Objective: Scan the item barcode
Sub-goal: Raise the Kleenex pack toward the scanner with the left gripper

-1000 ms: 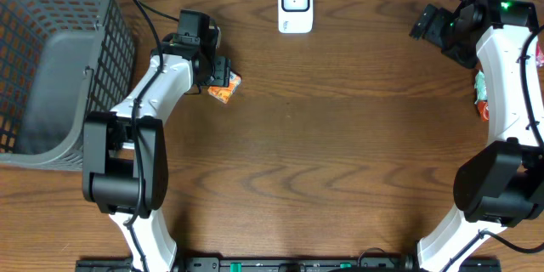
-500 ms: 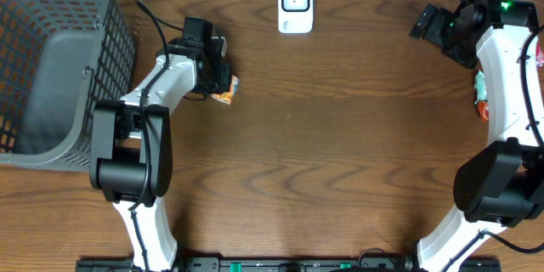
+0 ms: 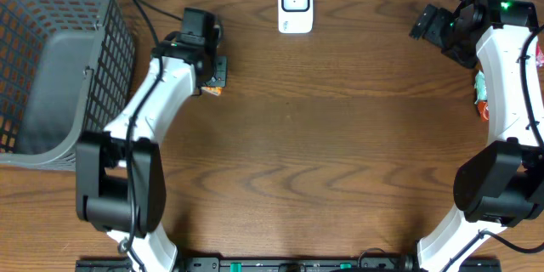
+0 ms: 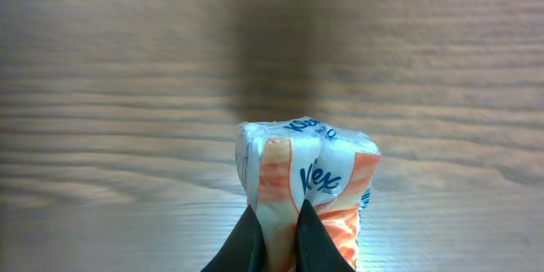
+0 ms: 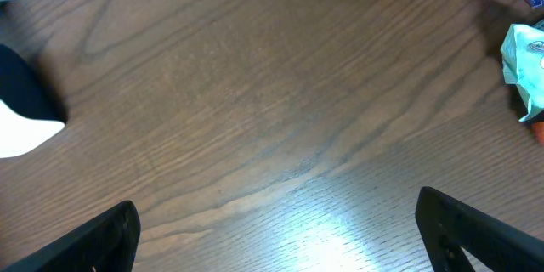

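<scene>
Orange-and-white plastic tissue packet (image 4: 306, 170): left claw (image 4: 279, 214), spread a second ago, now pinches it, apparently about to let it go again close by.

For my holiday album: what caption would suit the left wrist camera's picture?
Left gripper pinching an orange-and-white tissue pack, wooden table behind.
</scene>
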